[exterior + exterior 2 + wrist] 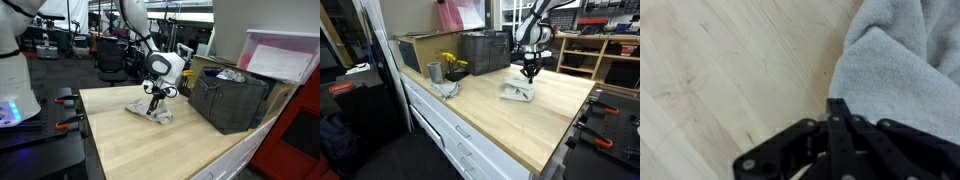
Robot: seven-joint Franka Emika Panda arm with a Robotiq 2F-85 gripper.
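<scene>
I count two grey towels [150,113], one crumpled on the wooden tabletop [130,150] at frame centre, its long axis running from left to lower right. My single gripper [154,102] hangs over it, fingers [837,120] pressed together at the towel's edge in the wrist view. One dark crate [232,100] sits right.

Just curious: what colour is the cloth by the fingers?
The cloth is light grey, clearest in the wrist view.
</scene>
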